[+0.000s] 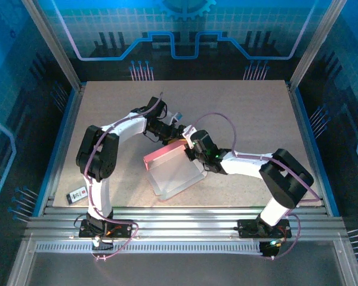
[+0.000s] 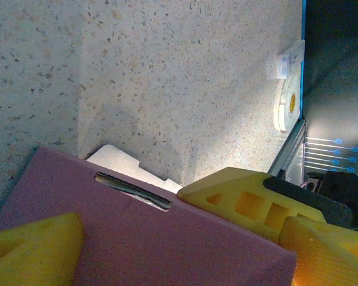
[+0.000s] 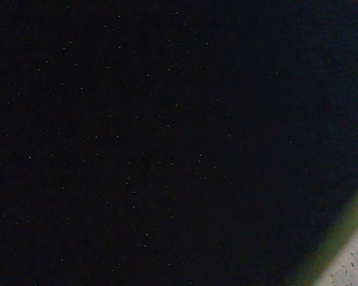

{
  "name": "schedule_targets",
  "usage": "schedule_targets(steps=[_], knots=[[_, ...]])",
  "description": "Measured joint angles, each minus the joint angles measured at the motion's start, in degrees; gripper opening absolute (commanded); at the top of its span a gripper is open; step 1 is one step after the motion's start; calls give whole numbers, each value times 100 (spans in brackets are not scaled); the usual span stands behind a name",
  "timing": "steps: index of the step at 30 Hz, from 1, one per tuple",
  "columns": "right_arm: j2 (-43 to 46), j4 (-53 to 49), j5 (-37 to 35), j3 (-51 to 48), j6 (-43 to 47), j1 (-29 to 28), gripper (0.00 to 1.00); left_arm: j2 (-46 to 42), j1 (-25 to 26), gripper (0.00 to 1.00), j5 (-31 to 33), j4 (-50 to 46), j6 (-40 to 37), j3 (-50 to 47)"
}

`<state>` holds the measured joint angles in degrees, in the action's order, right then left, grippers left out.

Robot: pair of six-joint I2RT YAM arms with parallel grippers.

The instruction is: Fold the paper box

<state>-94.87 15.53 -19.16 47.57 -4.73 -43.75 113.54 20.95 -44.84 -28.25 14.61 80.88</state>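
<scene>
paper box [image 1: 174,174] mid-table, pink panel [image 2: 167,244] raised at its far edge. left gripper [image 2: 131,214] spread wide over that panel; right gripper [image 1: 190,149] clenched at its right end, pinch unclear. Thin card, likely light, creases easily; I'd grab edges near folds.

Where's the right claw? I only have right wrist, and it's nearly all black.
Observer: Top view puts the right claw at the far right corner of the paper box, shut. Can't tell whether it pinches card.
Operator: Left one?
Observer: The left claw is open, with its yellow fingers spread over the pink panel.
Operator: Box state?
Observer: Not closed up. Pink panel along the far side, whitish panel lying toward the arm bases.
</scene>
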Motion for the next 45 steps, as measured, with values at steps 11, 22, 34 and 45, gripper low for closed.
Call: schedule_targets(steps=[11,22,34,45], knots=[[-190,168,-979,87,-256,-321,4,0,-57,88,-4,0,-20,2],[90,205,-914,13,-555,-354,26,146,-31,99,4,-505,-151,538],[1038,-282,-175,-645,-769,-496,56,273,98,99,341,-973,-317,1438],[3893,-1799,752,-1709,-1467,-210,82,-544,205,98,1381,-1856,-1217,1449]])
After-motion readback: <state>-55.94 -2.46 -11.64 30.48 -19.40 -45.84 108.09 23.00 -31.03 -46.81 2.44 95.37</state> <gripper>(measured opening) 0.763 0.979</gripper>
